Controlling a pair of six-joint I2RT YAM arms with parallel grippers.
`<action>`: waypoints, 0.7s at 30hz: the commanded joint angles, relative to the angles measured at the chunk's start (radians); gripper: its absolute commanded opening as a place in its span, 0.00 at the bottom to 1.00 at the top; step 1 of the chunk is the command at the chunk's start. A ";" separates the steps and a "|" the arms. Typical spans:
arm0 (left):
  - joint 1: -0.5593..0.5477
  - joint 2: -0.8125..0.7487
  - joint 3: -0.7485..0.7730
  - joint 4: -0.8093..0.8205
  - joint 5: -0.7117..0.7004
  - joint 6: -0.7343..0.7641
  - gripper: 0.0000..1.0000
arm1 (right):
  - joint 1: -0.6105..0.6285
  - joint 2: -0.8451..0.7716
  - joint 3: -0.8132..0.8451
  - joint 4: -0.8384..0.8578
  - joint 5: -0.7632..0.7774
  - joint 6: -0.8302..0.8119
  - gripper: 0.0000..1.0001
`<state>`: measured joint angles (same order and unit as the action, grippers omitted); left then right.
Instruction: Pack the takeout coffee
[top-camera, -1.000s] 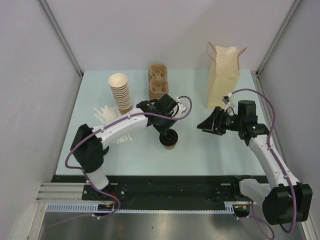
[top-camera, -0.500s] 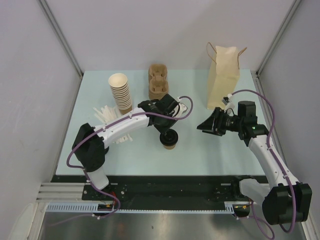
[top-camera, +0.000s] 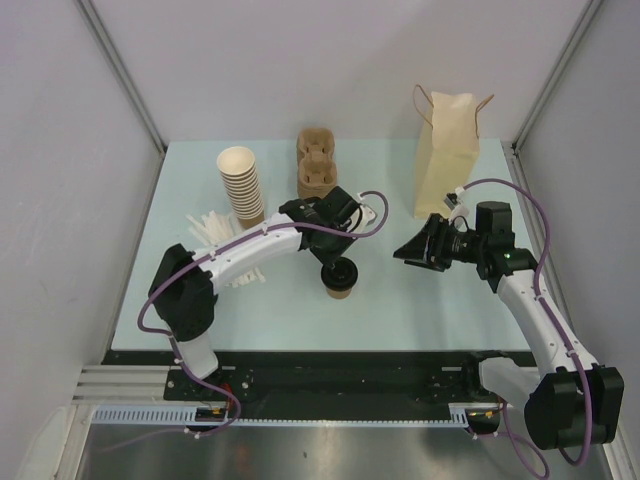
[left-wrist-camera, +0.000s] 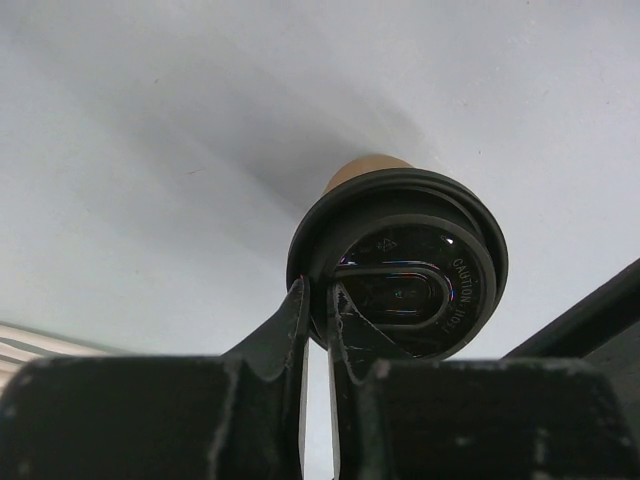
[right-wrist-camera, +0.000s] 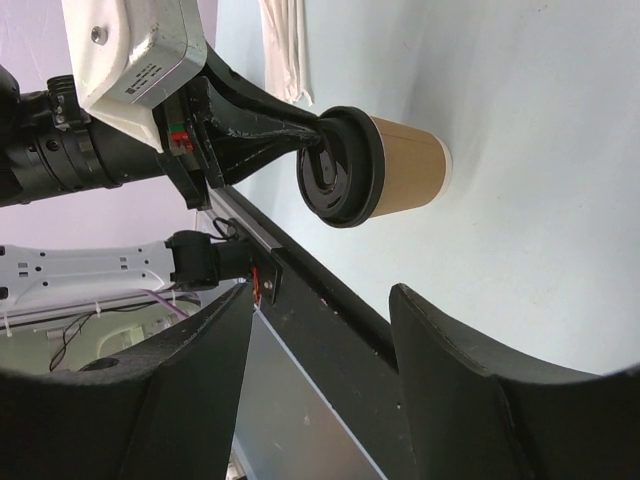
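The takeout coffee (top-camera: 340, 283) is a brown paper cup with a black lid, standing upright mid-table. The left wrist view looks down on its lid (left-wrist-camera: 410, 270), and the right wrist view shows the cup (right-wrist-camera: 400, 170) from the side. My left gripper (top-camera: 335, 262) (left-wrist-camera: 318, 290) is nearly closed on the near edge of the lid's rim, both fingertips on top, with a thin slit between them. My right gripper (top-camera: 405, 255) (right-wrist-camera: 322, 295) hangs open and empty to the right of the cup, facing it, well apart from it.
A brown paper bag (top-camera: 447, 150) stands upright at the back right. A stack of lidless cups (top-camera: 241, 185) and a pulp cup carrier (top-camera: 317, 165) sit at the back. White straws (top-camera: 215, 235) lie to the left, under the left arm.
The slit between the left fingers at the lid's rim looks slightly wider. The cup and the right arm have stayed where they were.
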<state>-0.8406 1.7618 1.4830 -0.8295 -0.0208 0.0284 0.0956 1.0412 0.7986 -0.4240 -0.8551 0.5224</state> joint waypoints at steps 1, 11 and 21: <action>-0.008 0.005 0.030 0.003 -0.011 0.021 0.14 | -0.005 -0.012 -0.004 0.034 -0.025 0.004 0.63; 0.003 -0.034 0.101 -0.034 0.002 0.048 0.47 | -0.004 -0.026 -0.002 0.053 -0.042 0.007 0.68; 0.077 -0.238 0.186 -0.103 0.120 0.079 0.99 | 0.000 -0.067 0.020 0.120 -0.065 -0.002 0.69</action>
<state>-0.8062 1.6756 1.6196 -0.8997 0.0238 0.0887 0.0956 1.0027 0.7986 -0.3561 -0.8894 0.5346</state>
